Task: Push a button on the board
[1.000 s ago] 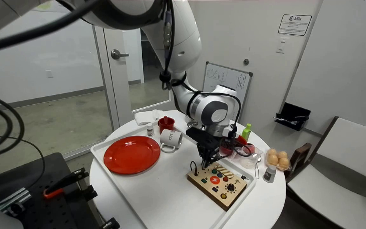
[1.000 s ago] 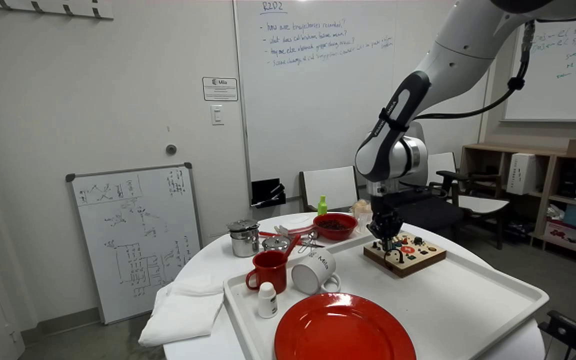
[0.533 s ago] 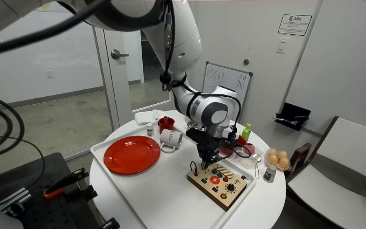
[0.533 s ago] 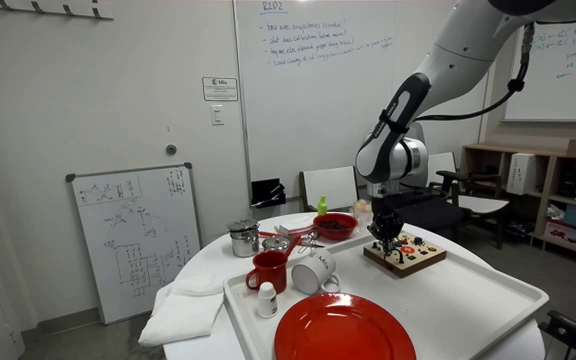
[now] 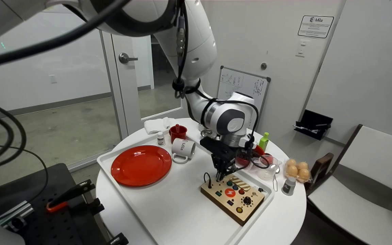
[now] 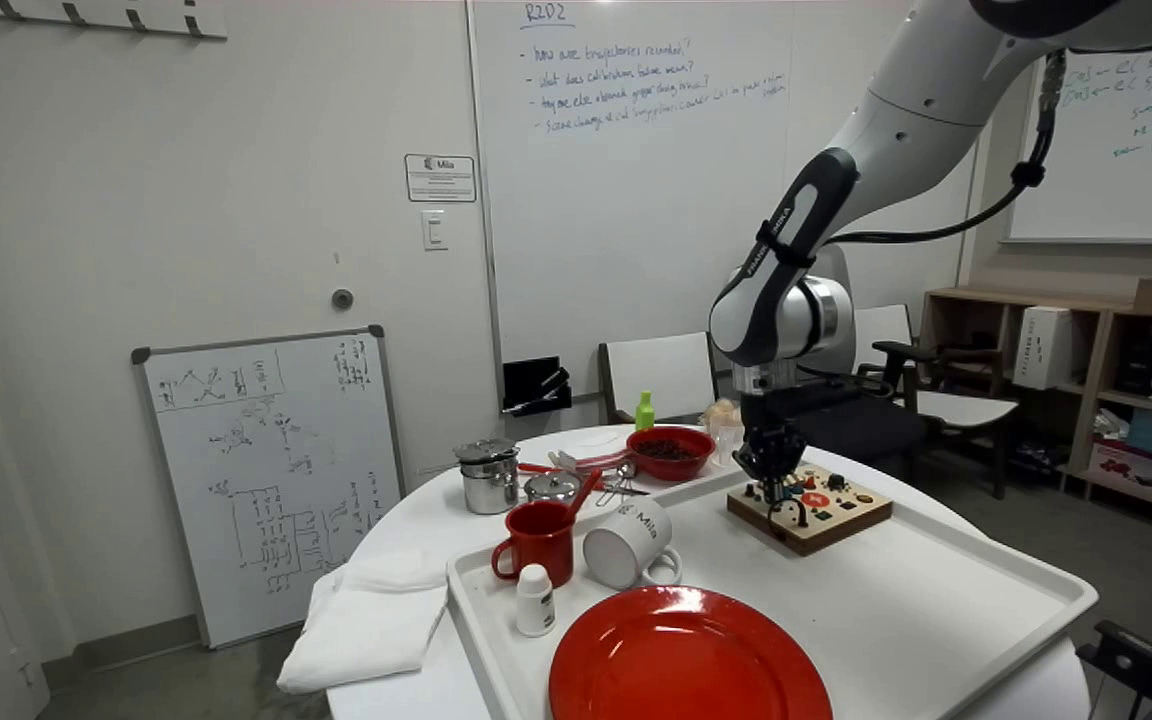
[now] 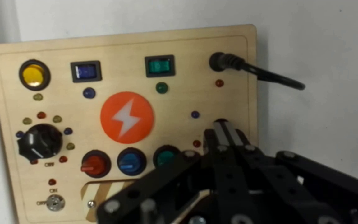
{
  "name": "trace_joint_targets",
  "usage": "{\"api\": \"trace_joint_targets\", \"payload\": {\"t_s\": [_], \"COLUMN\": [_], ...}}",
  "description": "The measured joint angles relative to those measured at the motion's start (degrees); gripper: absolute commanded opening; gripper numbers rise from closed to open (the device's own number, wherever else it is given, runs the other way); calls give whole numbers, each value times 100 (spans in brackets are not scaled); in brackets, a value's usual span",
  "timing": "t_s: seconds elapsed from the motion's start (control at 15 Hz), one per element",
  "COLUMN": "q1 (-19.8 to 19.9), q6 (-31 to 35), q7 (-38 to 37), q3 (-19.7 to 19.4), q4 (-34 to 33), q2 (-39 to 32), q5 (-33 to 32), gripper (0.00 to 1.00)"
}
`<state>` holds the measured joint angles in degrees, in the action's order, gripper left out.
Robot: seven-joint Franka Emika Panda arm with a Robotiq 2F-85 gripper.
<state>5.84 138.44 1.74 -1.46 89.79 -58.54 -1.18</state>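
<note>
The board (image 7: pixel 179 115) is a pale wooden panel with small buttons, knobs and switches. It lies on the white tray in both exterior views (image 5: pixel 238 200) (image 6: pixel 841 517). My gripper (image 7: pixel 225 123) is shut and points down at the board's corner near the black plug. Its tips cover most of a dark round button (image 7: pixel 221 120); I cannot tell whether they touch it. The gripper also shows in both exterior views (image 5: pixel 219 177) (image 6: pixel 774 492). The wrist view shows a yellow button (image 7: pixel 33 75), a green switch (image 7: pixel 159 66), a blue switch (image 7: pixel 86 71) and a black knob (image 7: pixel 42 141).
A black cable (image 7: pixel 272 77) loops up from the plug beside the fingers. A red plate (image 5: pixel 141 165), a tipped white mug (image 5: pixel 183 148) and a red mug (image 6: pixel 540 545) stand on the tray (image 6: pixel 926 590). A red bowl (image 6: pixel 671 453) stands behind the tray.
The upper arm has sunk slightly, while the gripper has hardly moved over the same corner of the board. A small green glint has appeared on the glass in an exterior view.
</note>
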Motion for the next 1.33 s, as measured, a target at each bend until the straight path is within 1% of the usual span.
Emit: {"api": "trace_joint_targets", "payload": {"t_s": [0.27, 0.6, 0.87, 1.07, 1.33], "q1": [8, 5, -6, 6, 11], "q6": [159, 548, 614, 613, 613], "q7": [0, 6, 94, 312, 403], "q3": [-19, -107, -98, -10, 40], "q4": [42, 494, 805, 867, 872], "q2": [84, 652, 1033, 1121, 1129], "q5": [0, -6, -20, -20, -20], "gripper": [0, 0, 0, 1, 1]}}
